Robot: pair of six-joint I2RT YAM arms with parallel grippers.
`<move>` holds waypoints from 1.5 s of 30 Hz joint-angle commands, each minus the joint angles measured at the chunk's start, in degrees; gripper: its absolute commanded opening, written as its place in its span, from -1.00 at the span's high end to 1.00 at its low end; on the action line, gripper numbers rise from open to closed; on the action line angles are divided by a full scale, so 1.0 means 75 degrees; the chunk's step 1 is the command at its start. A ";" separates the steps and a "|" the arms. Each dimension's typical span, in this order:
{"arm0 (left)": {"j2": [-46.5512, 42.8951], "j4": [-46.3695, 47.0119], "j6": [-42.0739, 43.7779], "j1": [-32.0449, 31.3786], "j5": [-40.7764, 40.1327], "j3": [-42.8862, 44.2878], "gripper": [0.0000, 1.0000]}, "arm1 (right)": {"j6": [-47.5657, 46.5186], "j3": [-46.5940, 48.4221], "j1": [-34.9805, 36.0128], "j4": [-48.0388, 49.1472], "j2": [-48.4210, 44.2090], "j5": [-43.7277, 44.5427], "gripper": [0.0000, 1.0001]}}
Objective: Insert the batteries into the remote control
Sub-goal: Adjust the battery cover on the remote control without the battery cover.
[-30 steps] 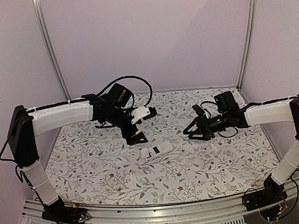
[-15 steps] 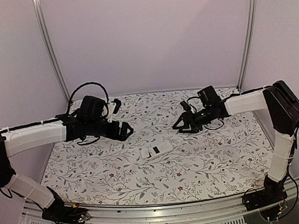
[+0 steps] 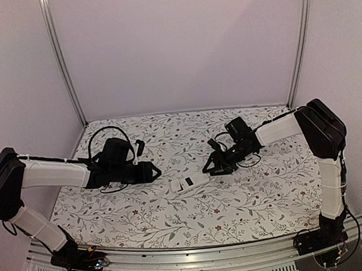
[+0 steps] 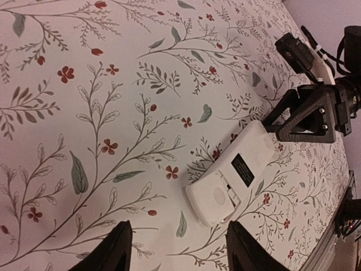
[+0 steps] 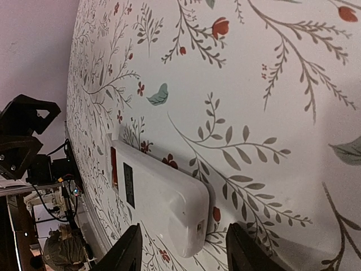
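Observation:
The white remote control lies back-up on the flowered table, a black label on its back. A thin white cover sits over one end of the battery recess. Of the batteries, only an orange-red sliver shows in the recess slot. My left gripper is low just left of the remote, open and empty, seen up close as the left gripper. My right gripper is open at the remote's right end. In the right wrist view that end lies between the fingertips with gaps on both sides.
The patterned tablecloth covers the whole table. Pale walls and two metal posts close in the back and sides. Each gripper faces the other across the remote: the right gripper shows in the left wrist view, the left gripper in the right.
Both arms came down beside the remote, the left moving outward from above and behind the remote's left end, the right inward from the right. The left jaws have narrowed; the remote has not moved.

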 commanded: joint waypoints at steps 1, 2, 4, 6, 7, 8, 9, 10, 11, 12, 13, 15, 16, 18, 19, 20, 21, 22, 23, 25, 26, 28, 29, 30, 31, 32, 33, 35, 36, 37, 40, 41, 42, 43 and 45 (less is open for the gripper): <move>0.0478 0.0973 -0.0584 -0.0069 0.0360 -0.0161 -0.11 | -0.0124 0.0052 0.0188 -0.0268 0.0200 0.0166 0.00; 0.0584 0.1081 -0.0647 -0.0093 0.0405 -0.0170 -0.09 | -0.0124 0.0006 0.0197 -0.0280 0.0192 0.0169 0.00; 0.0812 0.1174 -0.0714 -0.0178 0.0395 -0.0114 -0.06 | -0.0152 -0.0124 0.0229 -0.0308 0.0133 0.0189 0.02; 0.1092 0.1244 -0.0760 -0.0254 0.0372 -0.0056 -0.04 | -0.0179 -0.0253 0.0258 -0.0310 0.0088 0.0185 0.03; 0.1207 0.1281 -0.0777 -0.0274 0.0380 -0.0027 -0.03 | -0.0173 -0.0326 0.0276 -0.0291 0.0058 0.0186 0.04; 0.1326 0.1361 -0.0801 -0.0293 0.0424 -0.0001 -0.02 | -0.0178 -0.0386 0.0308 -0.0289 0.0017 0.0196 0.05; 0.1439 0.1437 -0.0829 -0.0306 0.0472 0.0034 -0.01 | -0.0174 -0.0429 0.0342 -0.0288 -0.0007 0.0204 0.06; 0.1544 0.1454 -0.0853 -0.0320 0.0470 0.0088 0.00 | -0.0166 -0.0477 0.0376 -0.0276 -0.0029 0.0202 0.06; 0.1652 0.1487 -0.0850 -0.0340 0.0495 0.0148 0.02 | -0.0156 -0.0504 0.0405 -0.0274 -0.0050 0.0211 0.08; 0.1743 0.1515 -0.0850 -0.0353 0.0505 0.0205 0.03 | -0.0140 -0.0520 0.0438 -0.0272 -0.0055 0.0212 0.09; 0.1844 0.1509 -0.0878 -0.0367 0.0488 0.0265 0.05 | -0.0137 -0.0533 0.0470 -0.0261 -0.0057 0.0212 0.10; 0.2014 0.1563 -0.0898 -0.0391 0.0585 0.0361 0.07 | -0.0108 -0.0567 0.0531 -0.0258 -0.0068 0.0205 0.14; 0.2090 0.1583 -0.0916 -0.0410 0.0624 0.0407 0.08 | -0.0093 -0.0589 0.0559 -0.0246 -0.0069 0.0212 0.16; 0.2205 0.1581 -0.0912 -0.0445 0.0649 0.0490 0.10 | -0.0055 -0.0634 0.0586 -0.0224 -0.0086 0.0222 0.18; 0.2221 0.1605 -0.0920 -0.0458 0.0652 0.0511 0.10 | -0.0044 -0.0660 0.0594 -0.0216 -0.0103 0.0220 0.19; 0.2238 0.1598 -0.0946 -0.0464 0.0638 0.0519 0.11 | -0.0025 -0.0696 0.0604 -0.0197 -0.0123 0.0222 0.20; 0.2238 0.1597 -0.0956 -0.0465 0.0637 0.0519 0.11 | -0.0014 -0.0727 0.0599 -0.0182 -0.0144 0.0233 0.20; 0.2243 0.1591 -0.0949 -0.0471 0.0648 0.0520 0.12 | 0.0003 -0.0767 0.0609 -0.0147 -0.0177 0.0236 0.21; 0.2251 0.1564 -0.0953 -0.0476 0.0652 0.0520 0.14 | 0.0032 -0.0794 0.0606 -0.0134 -0.0196 0.0233 0.22; 0.2242 0.1529 -0.0951 -0.0482 0.0667 0.0511 0.15 | 0.0072 -0.0872 0.0618 -0.0073 -0.0248 0.0239 0.22; 0.2214 0.1469 -0.0955 -0.0488 0.0643 0.0498 0.16 | 0.0102 -0.0910 0.0630 -0.0042 -0.0266 0.0248 0.22; 0.2168 0.1405 -0.0961 -0.0510 0.0576 0.0433 0.16 | 0.0159 -0.0997 0.0646 0.0033 -0.0302 0.0245 0.23; 0.2134 0.1428 -0.0968 -0.0528 0.0564 0.0381 0.16 | 0.0172 -0.1032 0.0672 0.0054 -0.0325 0.0237 0.23; 0.2111 0.1399 -0.0961 -0.0540 0.0530 0.0360 0.17 | 0.0179 -0.1069 0.0676 0.0081 -0.0347 0.0243 0.24; 0.2076 0.1318 -0.0966 -0.0552 0.0475 0.0350 0.17 | 0.0206 -0.1109 0.0696 0.0102 -0.0378 0.0248 0.24; 0.2023 0.1293 -0.0958 -0.0564 0.0406 0.0304 0.17 | 0.0225 -0.1146 0.0693 0.0106 -0.0421 0.0247 0.24; 0.1961 0.1293 -0.0963 -0.0578 0.0330 0.0248 0.16 | 0.0237 -0.1164 0.0694 0.0119 -0.0447 0.0246 0.24; 0.1824 0.1298 -0.0994 -0.0593 0.0206 0.0183 0.08 | 0.0239 -0.1200 0.0694 0.0139 -0.0498 0.0243 0.24; 0.1766 0.1265 -0.1011 -0.0594 0.0165 0.0170 0.06 | 0.0233 -0.1195 0.0692 0.0140 -0.0507 0.0248 0.24; 0.1712 0.1222 -0.1015 -0.0594 0.0091 0.0159 0.05 | 0.0219 -0.1198 0.0692 0.0139 -0.0510 0.0249 0.24; 0.1512 0.1147 -0.1095 -0.0605 -0.0127 0.0089 0.05 | 0.0218 -0.1194 0.0696 0.0140 -0.0510 0.0214 0.25; 0.1457 0.1085 -0.1107 -0.0605 -0.0154 0.0076 0.05 | 0.0216 -0.1205 0.0693 0.0135 -0.0523 0.0214 0.25; 0.1438 0.1047 -0.1125 -0.0605 -0.0166 0.0066 0.05 | 0.0209 -0.1218 0.0698 0.0124 -0.0534 0.0221 0.24; 0.1421 0.1036 -0.1140 -0.0605 -0.0160 0.0048 0.05 | 0.0193 -0.1217 0.0697 0.0127 -0.0554 0.0220 0.24; 0.1408 0.1064 -0.1175 -0.0616 -0.0112 -0.0013 0.05 | 0.0181 -0.1213 0.0692 0.0111 -0.0581 0.0222 0.22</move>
